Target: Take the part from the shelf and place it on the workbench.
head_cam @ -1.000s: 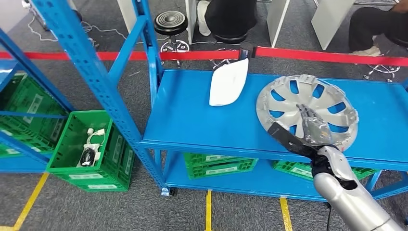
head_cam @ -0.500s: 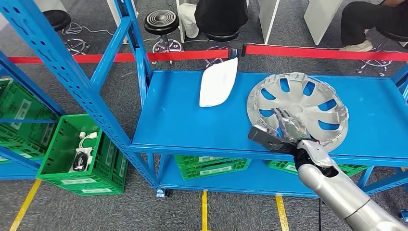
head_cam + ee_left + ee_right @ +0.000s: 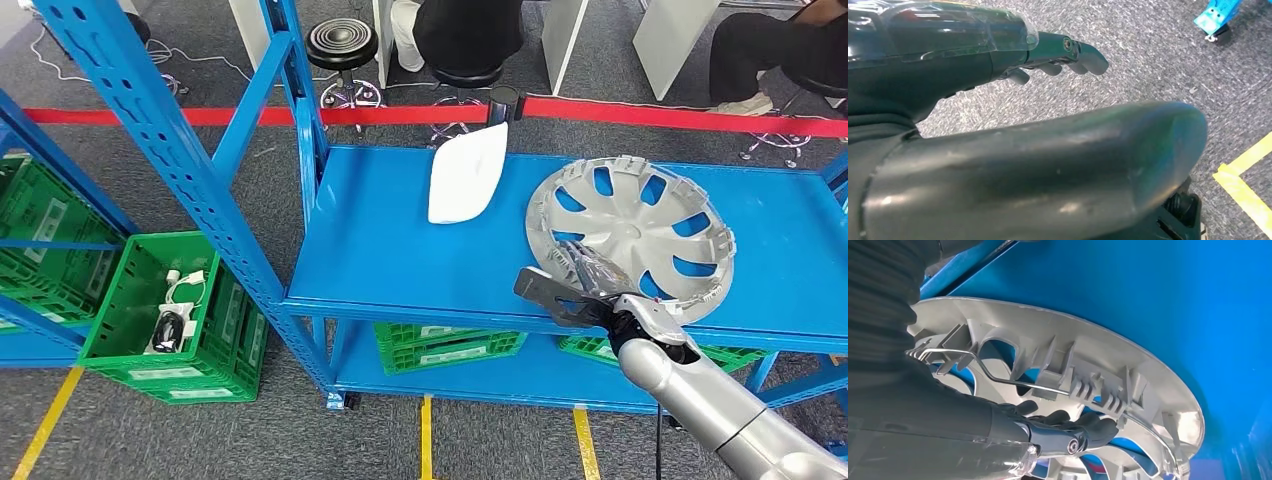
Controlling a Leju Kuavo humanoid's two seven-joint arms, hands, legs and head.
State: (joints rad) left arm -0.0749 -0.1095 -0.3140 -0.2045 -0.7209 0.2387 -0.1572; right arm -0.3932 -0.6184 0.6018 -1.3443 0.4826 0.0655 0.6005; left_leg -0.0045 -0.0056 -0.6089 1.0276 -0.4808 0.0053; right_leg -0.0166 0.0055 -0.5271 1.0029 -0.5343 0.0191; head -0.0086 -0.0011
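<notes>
Head view shows the right hand (image 3: 590, 285) reaching onto the blue shelf (image 3: 400, 260), its fingers lying over the near edge of the silver wheel cover (image 3: 632, 236), which sits face down just ahead of the wrist. In the right wrist view the fingers (image 3: 1083, 427) curl into one of the openings beside the wire ring and plastic clips on the cover's inner side, so the hand seems to hold the cover by its rim, though how firm the hold is I cannot tell. The cover looks like thin moulded plastic: light for its width, fairly stiff yet springy, smooth on the painted face, with clips that could snap if squeezed. The rim between two openings, where the fingers already hook, seems the safest place to hold it; being so wide, it will likely tilt away from the hand when lifted. A white curved panel (image 3: 466, 173) lies well off to the hand's left on the same shelf. The left hand (image 3: 1048, 60) hangs over grey carpet, fingers loosely bent and holding nothing. Beyond the shelf run a red barrier tape (image 3: 690, 113) and a stool (image 3: 342, 45); green crates (image 3: 170, 320) sit low to the left.
</notes>
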